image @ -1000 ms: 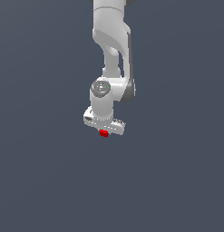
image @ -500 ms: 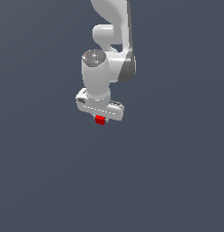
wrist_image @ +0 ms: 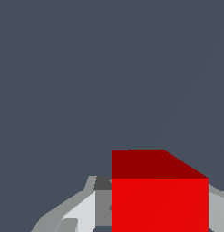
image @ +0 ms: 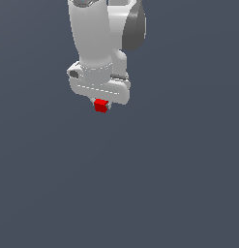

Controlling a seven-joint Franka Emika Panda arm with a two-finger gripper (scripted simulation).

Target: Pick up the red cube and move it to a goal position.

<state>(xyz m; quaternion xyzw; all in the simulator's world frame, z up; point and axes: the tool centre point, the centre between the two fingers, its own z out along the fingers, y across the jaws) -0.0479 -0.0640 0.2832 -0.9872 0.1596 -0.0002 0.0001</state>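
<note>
The red cube is a small bright red block held just under the white gripper in the exterior view, above the dark grey floor. The gripper is shut on the cube, with its fingers mostly hidden by the wide white hand. In the wrist view the red cube fills the lower part of the picture, clamped between a grey finger on one side and a sliver of the other finger on the other. No goal marker shows in either view.
The white arm rises out of the top of the exterior view. The dark grey floor fills the rest of both views.
The arm has come much closer to the exterior camera and higher in the picture, carrying the red cube with it. The cube stays held between the fingers.
</note>
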